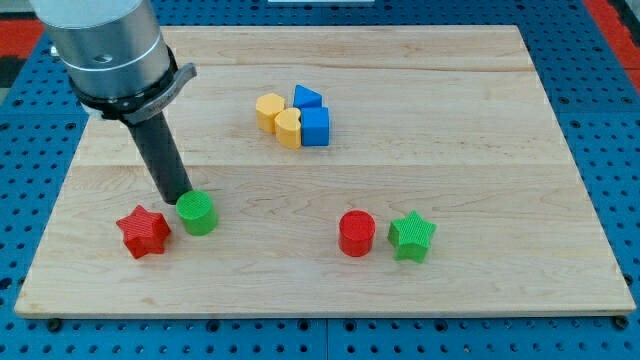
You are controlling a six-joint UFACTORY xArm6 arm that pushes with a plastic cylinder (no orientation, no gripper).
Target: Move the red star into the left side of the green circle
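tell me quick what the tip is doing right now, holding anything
My tip: no gripper, so it holds nothing; it sits just behind the green circle, up and to the view's right of the red star.

A red star block (143,232), green round block (197,213), red round block (356,233), green star block (411,236), two yellow blocks (279,119) and two blue blocks (312,114) on a pale wooden counter (480,150).

- Light wooden board (480,120), resting on a blue pegboard surface (600,60).
- Near the bottom left corner: a red star (143,232), with a green circle (197,213) just to its right.
- Near the bottom edge, right of centre: a red cylinder (356,233) beside a green star (411,236).
- Near the top edge, centre: a tight cluster of a yellow hexagon (268,111), a yellow heart-like block (289,128), a blue triangle (307,97) and a blue cube (315,126).
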